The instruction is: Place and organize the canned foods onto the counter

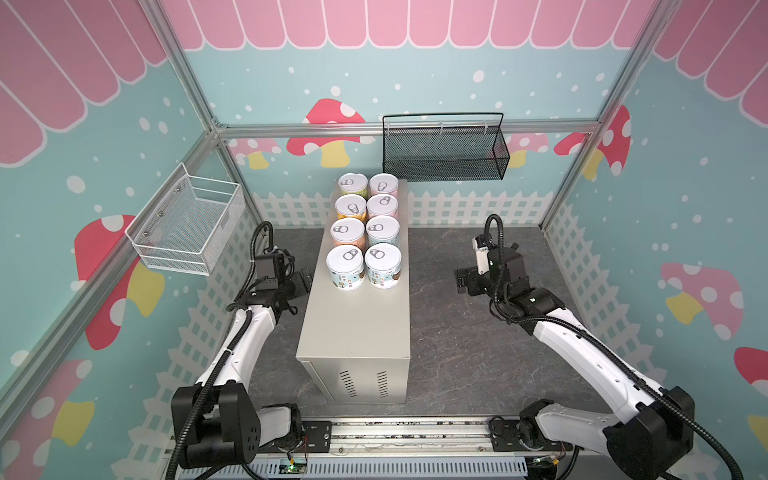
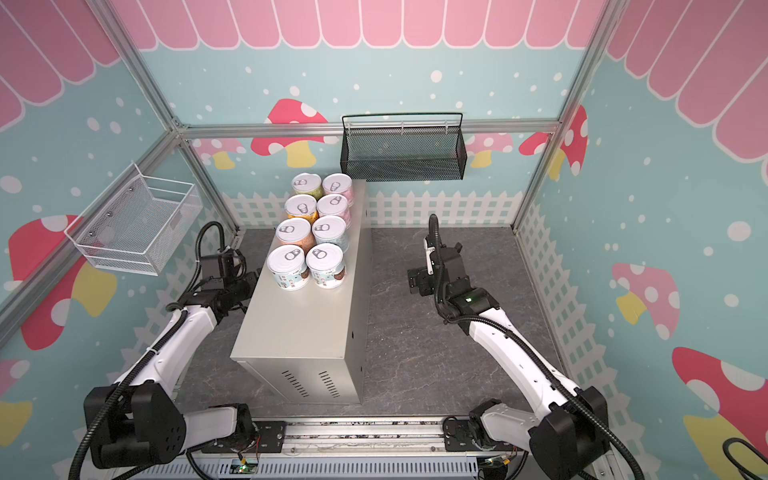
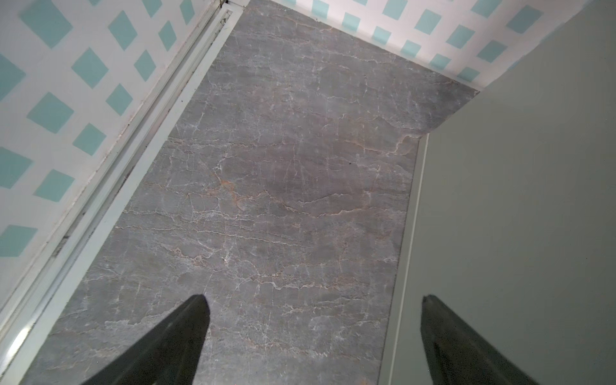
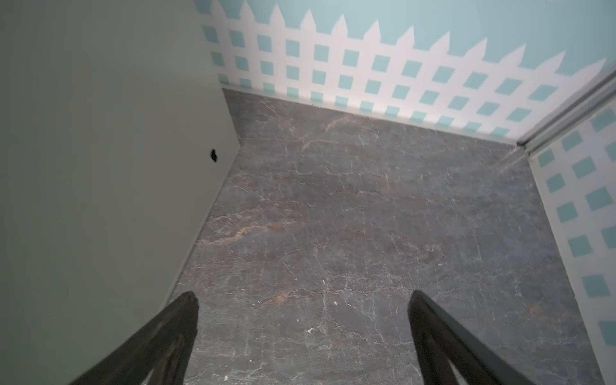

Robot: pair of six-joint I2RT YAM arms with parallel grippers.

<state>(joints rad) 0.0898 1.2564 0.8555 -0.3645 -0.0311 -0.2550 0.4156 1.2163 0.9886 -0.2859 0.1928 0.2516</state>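
1. Eight canned foods [image 1: 365, 230] stand upright, two rows of four packed close, on the far 12 o'clock half of the counter [image 1: 357, 332].
2. The left gripper [image 3: 313, 300] hangs at the counter's 9 o'clock, close beside its side wall, jaws spread wide, holding nothing.
3. The right gripper [image 4: 303, 293] hangs at 3 o'clock over the grey floor [image 1: 457, 340], equally wide and empty.
4. A black mesh basket [image 1: 442, 151] hangs at 1 o'clock, and a white wire basket [image 1: 187, 222] at 10 o'clock.

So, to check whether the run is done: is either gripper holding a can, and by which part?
Nothing is held. The left gripper and the right gripper are both open and empty; all eight cans stand on the counter.
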